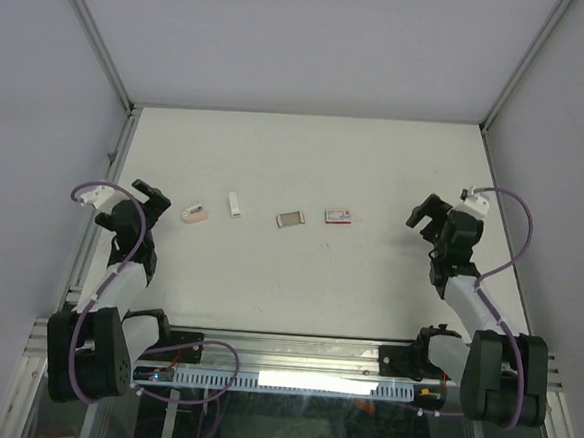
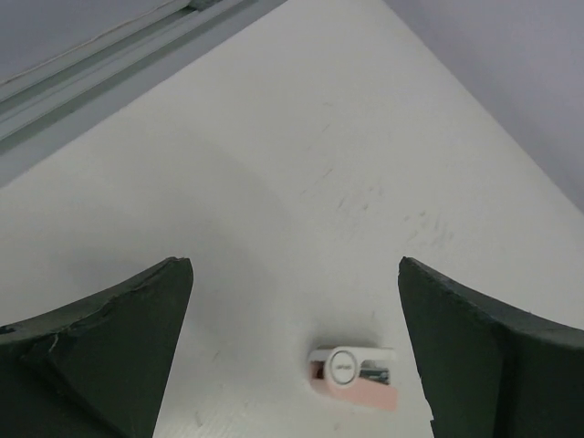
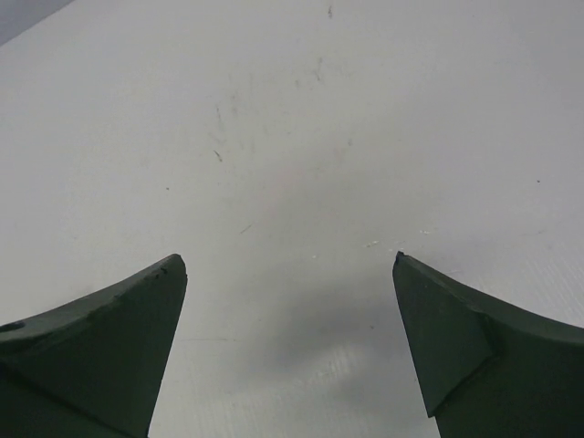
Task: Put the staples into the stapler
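Note:
The pink and white stapler [image 1: 195,214] lies on the white table at the left. In the left wrist view it [image 2: 354,376] sits low between my fingers, nearer the right one. The pale strip of staples [image 1: 235,205] lies just right of it. The greyish inner tray [image 1: 290,219] and the red-and-white sleeve [image 1: 338,216] lie further right, in a row. My left gripper [image 1: 156,198] [image 2: 294,265] is open and empty, just left of the stapler. My right gripper [image 1: 424,216] [image 3: 289,258] is open and empty, well right of the sleeve, over bare table.
Grey walls with metal frame rails [image 1: 96,45] enclose the table on three sides. The table's left edge rail [image 2: 109,55] shows in the left wrist view. The arm bases and a metal rail [image 1: 293,351] run along the near edge.

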Robot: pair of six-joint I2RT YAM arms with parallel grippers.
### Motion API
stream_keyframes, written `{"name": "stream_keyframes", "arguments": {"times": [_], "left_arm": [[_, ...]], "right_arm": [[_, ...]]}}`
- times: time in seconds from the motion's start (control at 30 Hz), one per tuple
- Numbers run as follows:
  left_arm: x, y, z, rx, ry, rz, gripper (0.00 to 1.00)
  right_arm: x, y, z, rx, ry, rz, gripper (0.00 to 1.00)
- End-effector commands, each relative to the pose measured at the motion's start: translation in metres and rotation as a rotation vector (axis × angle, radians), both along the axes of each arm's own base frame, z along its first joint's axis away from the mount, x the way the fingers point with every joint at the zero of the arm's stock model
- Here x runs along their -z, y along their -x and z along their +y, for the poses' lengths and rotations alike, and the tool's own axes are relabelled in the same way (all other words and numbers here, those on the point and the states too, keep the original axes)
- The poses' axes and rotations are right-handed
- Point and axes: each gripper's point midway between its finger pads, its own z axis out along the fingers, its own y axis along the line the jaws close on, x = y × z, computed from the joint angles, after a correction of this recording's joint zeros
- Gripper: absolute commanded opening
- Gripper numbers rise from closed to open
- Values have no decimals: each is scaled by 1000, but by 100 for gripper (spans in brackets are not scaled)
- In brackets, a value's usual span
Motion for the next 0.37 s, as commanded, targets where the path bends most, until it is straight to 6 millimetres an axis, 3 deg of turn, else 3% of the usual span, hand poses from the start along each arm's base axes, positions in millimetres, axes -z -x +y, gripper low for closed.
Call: {"name": "stream_keyframes", "arguments": {"times": [0.0,0.23,0.33], "left_arm": [[3,23,24,-145,-95,-88,99],[27,4,20,-76,-129,14,99],[23,5,25,-136,-118,-34,99]], "right_arm": [[-17,1,-22,80,118,-232,99],[4,2,-27,96,155,-256,99],[8,-2,-28,94,169,-251,99]]}}
